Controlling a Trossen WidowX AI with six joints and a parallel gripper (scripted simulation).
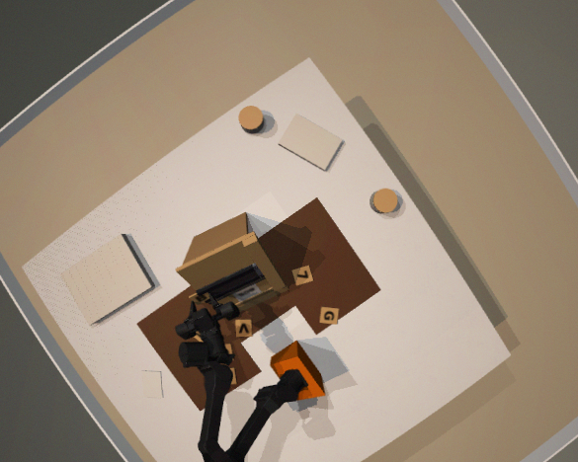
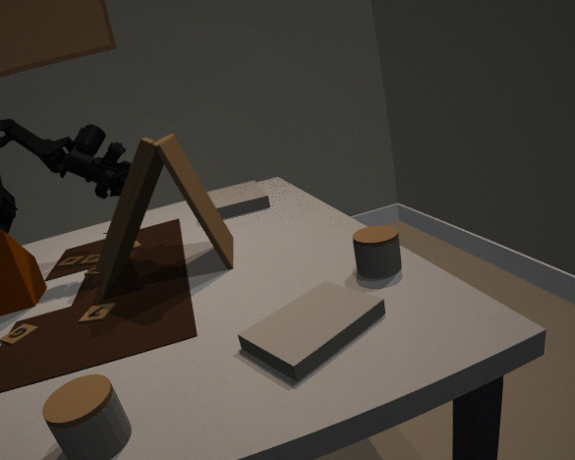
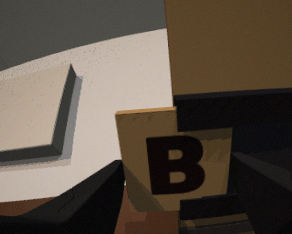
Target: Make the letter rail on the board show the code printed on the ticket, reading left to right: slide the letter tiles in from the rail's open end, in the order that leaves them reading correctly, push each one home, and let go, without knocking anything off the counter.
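Observation:
My gripper (image 1: 205,299) (image 3: 176,164) is shut on the B tile (image 3: 135,135) at the left end of the rail (image 1: 231,282) (image 3: 240,112). The tile is upright. Its right part sits between the rail's lips; its left part sticks out. The rail is on the leaning board (image 1: 216,256) (image 2: 134,212) (image 3: 235,45). The grey-white label (image 1: 248,292) below the rail is unreadable. Flat tiles are a 7 (image 1: 302,274) (image 2: 96,312), a G (image 1: 328,315) (image 2: 19,334) and a V (image 1: 243,328); others lie partly hidden by the arm. Part of the rail's inside is hidden.
A brown mat (image 1: 348,269) (image 2: 153,316) lies under the board. A large pale slab (image 1: 107,278) (image 3: 25,112) is left of it, a smaller one (image 1: 311,141) (image 2: 312,326) behind. Two lidded jars stand near the counter edges. An orange block (image 1: 284,357) (image 2: 0,277) is at the arm's base.

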